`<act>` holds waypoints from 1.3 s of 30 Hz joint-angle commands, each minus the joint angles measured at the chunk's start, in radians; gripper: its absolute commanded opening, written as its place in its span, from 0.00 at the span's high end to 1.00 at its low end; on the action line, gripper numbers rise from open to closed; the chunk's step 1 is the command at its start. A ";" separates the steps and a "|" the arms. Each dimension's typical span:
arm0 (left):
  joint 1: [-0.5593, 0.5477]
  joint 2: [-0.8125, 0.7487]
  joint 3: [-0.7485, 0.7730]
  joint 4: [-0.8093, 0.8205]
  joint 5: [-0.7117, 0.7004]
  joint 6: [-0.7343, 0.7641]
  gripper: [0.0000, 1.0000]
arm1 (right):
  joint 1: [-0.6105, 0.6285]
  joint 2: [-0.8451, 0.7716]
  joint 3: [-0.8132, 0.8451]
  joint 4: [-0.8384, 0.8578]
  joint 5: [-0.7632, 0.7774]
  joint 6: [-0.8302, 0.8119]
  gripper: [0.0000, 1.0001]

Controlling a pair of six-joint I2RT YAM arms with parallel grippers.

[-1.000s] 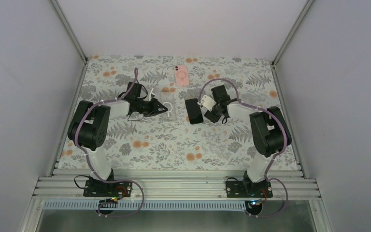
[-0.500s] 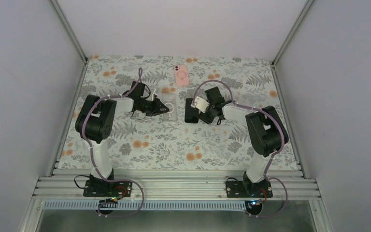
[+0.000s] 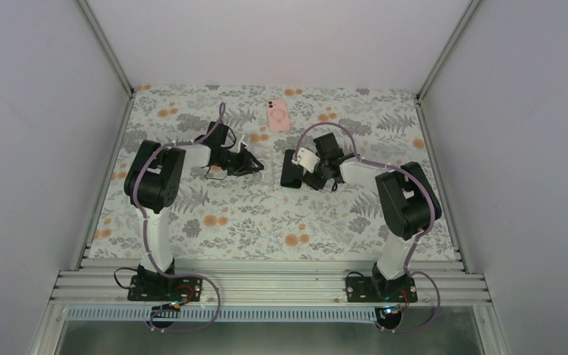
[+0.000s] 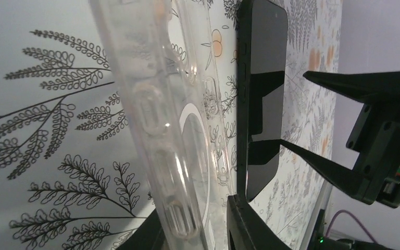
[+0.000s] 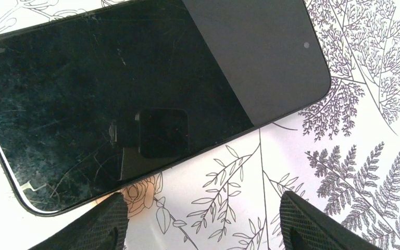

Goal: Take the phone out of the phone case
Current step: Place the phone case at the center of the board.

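Note:
The black phone (image 3: 290, 168) lies bare, screen up, on the floral mat; it also shows in the right wrist view (image 5: 135, 88) and the left wrist view (image 4: 263, 99). The clear phone case (image 4: 172, 130) lies nearly flat just left of the phone, faint in the top view (image 3: 264, 154). My left gripper (image 3: 257, 166) is opening at the case's near end (image 4: 192, 229). My right gripper (image 5: 203, 224) is open and empty, its fingers spread beside the phone's right edge; it also shows in the top view (image 3: 310, 176) and the left wrist view (image 4: 294, 108).
A pink phone or case (image 3: 278, 116) with a ring on its back lies farther back on the mat. Grey walls enclose the mat on the left, right and back. An aluminium rail (image 3: 266, 285) runs along the near edge.
My left arm has swung toward the back, and the clear case has been lowered toward the mat. My right gripper has shifted slightly left, closer to the phone.

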 commanded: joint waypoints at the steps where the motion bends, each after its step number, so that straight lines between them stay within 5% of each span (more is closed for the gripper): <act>1: -0.006 0.024 0.031 -0.031 -0.029 0.026 0.75 | -0.032 0.022 0.010 -0.050 -0.014 0.021 0.31; 20: 0.007 -0.085 -0.012 -0.059 -0.223 0.037 0.42 | -0.051 0.199 0.175 -0.022 0.069 -0.014 0.33; 39: 0.015 -0.159 -0.042 -0.016 -0.206 0.033 0.35 | -0.020 0.201 0.241 -0.053 0.070 0.000 0.32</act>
